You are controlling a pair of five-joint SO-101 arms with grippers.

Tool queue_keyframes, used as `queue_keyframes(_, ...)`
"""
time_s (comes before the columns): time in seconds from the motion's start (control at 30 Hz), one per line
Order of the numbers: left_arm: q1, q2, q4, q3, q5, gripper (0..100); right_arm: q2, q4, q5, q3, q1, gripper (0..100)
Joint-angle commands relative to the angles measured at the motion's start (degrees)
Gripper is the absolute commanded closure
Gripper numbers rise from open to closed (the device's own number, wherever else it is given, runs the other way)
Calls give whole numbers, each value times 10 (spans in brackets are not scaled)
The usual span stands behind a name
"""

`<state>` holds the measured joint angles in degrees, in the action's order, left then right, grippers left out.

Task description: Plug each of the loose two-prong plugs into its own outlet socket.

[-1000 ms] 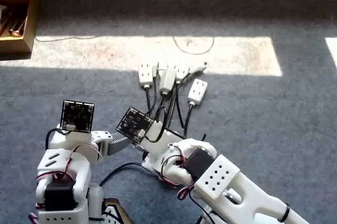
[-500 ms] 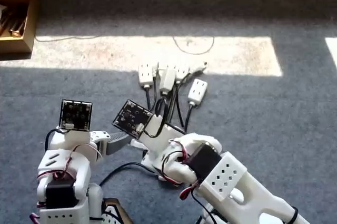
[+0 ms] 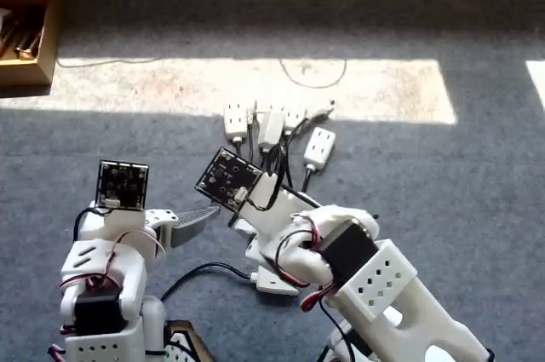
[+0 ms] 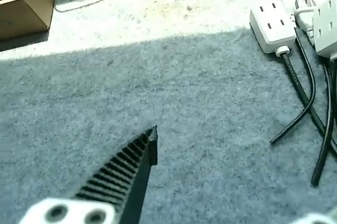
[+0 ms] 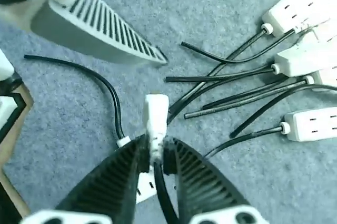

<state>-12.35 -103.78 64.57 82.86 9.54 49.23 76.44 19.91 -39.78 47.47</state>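
Short of the outlet sockets (image 5: 310, 124), fingers of the right gripper (image 5: 155, 149) pinch a white plug (image 5: 156, 112) at its cord end, probably leaving its front free for insertion.

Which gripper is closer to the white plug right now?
Right. The right gripper is shut on the white plug; the left gripper hangs just beyond it, apart, not touching.

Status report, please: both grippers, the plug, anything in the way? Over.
Right gripper shut on white two-prong plug. Left gripper close by, over grey carpet. White socket blocks ahead, black cords lying between.
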Motion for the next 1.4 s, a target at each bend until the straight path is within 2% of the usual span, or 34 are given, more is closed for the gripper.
queue_keyframes(0.0,-41,-6,-25,-2,-33,473,11,55,29,35,-35,992)
queue_keyframes(0.13,-44,-6,-28,3,-37,473,-11,127,29,44,-36,992)
queue_keyframes(0.27,-44,-6,-37,17,-37,473,-102,205,26,109,-36,992)
queue_keyframes(0.37,-44,-6,-57,41,-38,473,-177,242,-11,183,-36,992)
queue_keyframes(0.53,-56,-6,-62,50,-38,473,-247,244,-80,245,-35,992)
queue_keyframes(0.67,-104,-6,-66,60,-39,473,-275,244,-162,238,-38,992)
queue_keyframes(0.83,-133,-6,-149,133,-37,473,-286,247,-167,218,-35,993)
queue_keyframes(0.93,-136,-6,-176,143,-36,473,-287,247,-171,187,-35,993)
queue_keyframes(1.23,-132,-6,-176,143,-36,473,-283,235,-275,140,34,992)
queue_keyframes(1.37,-132,-6,-176,143,-36,473,-284,224,-345,138,47,992)
